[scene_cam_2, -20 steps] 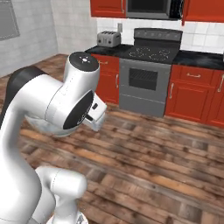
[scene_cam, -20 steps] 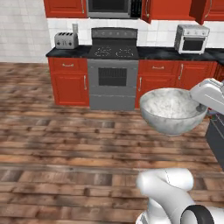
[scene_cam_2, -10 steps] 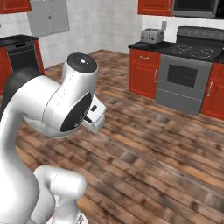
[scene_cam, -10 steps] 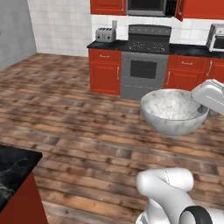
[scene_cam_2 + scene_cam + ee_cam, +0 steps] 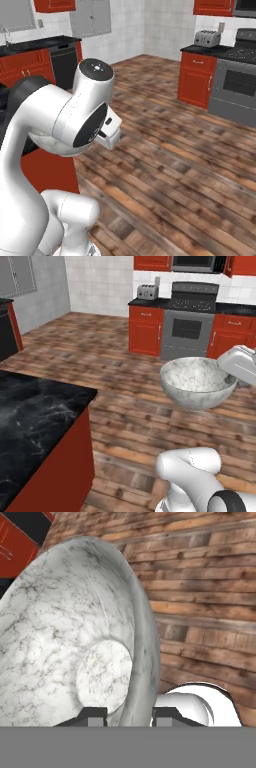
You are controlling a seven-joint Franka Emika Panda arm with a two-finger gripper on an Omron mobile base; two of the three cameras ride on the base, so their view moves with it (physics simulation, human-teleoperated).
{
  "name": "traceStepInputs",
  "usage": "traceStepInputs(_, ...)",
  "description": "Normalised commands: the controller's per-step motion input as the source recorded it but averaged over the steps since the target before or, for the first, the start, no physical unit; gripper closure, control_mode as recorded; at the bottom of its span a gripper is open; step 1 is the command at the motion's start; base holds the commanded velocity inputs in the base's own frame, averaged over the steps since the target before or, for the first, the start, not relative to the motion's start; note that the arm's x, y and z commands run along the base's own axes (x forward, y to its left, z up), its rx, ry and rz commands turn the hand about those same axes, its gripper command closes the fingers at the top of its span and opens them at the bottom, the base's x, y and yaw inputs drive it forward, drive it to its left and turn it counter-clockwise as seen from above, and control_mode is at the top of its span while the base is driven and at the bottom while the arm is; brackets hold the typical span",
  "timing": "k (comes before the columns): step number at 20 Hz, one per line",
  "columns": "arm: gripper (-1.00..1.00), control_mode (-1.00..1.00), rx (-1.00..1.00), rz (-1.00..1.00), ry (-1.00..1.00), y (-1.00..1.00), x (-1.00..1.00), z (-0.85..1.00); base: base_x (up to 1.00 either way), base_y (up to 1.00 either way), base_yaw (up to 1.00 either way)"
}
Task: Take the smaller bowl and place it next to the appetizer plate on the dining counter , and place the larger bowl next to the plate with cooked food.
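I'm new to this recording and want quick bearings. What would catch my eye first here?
The larger bowl, grey-white marbled, held up in the air over the wood floor, its rim pinched by the hand. At the lower left of the left base view, a corner of the dining counter, black marble on a red base. Behind stands a stove between red cabinets.
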Motion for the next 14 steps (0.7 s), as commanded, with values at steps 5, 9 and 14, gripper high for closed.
traceStepInputs(5, 1.0, 1.0, 0.0, 0.0, 0.0, 0.0, 0.0, 0.0, -1.0, 0.55, 0.08)
traceStepInputs(9, 1.0, 1.0, 0.0, 0.0, 0.0, 0.0, 0.0, 0.0, -1.0, 0.82, 0.01)
traceStepInputs(14, 1.0, 1.0, 0.0, 0.0, 0.0, 0.0, 0.0, 0.0, -1.0, 0.79, 0.01)
